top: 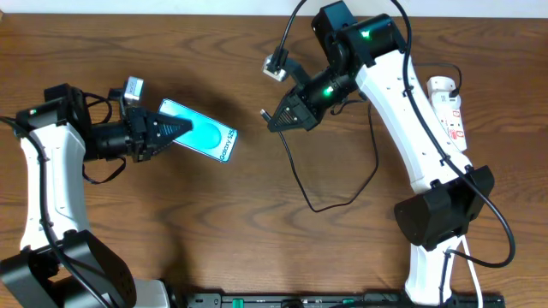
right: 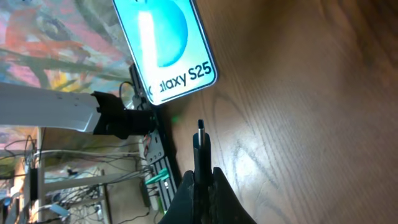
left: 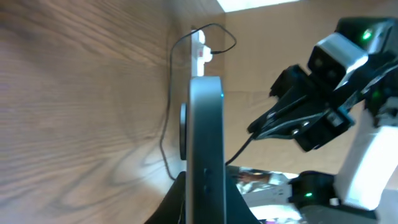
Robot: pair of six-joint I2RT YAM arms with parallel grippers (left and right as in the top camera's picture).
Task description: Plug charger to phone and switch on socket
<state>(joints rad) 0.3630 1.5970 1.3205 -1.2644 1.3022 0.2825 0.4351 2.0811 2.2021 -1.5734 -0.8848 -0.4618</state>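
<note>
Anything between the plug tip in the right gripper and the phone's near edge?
Nothing visible. The gap from the plug tip to the phone is open, and the cable slack hangs behind the right gripper.

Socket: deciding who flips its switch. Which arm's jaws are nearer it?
Right. The right jaws, shut on the charger, hang mid-table, the socket off to their right past that arm. The left jaws, shut on the phone, sit farther left still.

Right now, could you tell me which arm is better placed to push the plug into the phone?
Right. The right pincer grips the charger by its plug tip, pointing toward the phone with a gap between them; the left pincer only holds the phone.
</note>
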